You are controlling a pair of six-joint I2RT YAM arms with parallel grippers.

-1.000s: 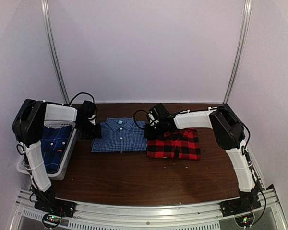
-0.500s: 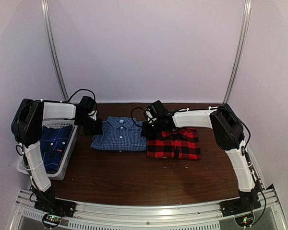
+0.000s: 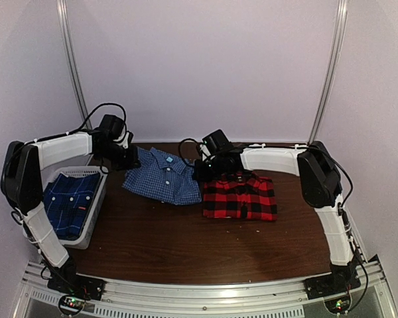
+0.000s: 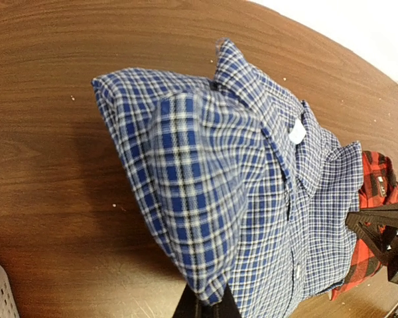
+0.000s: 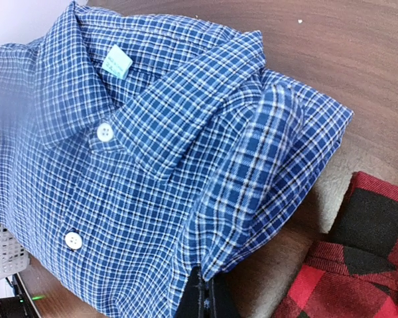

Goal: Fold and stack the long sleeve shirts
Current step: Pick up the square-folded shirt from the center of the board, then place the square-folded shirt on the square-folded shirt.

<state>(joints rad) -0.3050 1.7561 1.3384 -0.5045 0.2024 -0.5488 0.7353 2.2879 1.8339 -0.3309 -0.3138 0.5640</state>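
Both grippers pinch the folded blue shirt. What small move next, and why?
Probably carry the blue shirt rightward over the red plaid shirt: the left gripper and right gripper are shut on its far corners, that edge is raised, and the red one lies folded alongside.

High rear overview; both wrist views close, at opposite ends of one blue shirt (image 3: 160, 179)

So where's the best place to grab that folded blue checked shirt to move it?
Probably the two folded shoulder edges either side of the collar, one pinch from each side. The blue checked shirt is a wide folded packet, so two spread grips should keep it from sagging open. The left gripper and right gripper are shut there.
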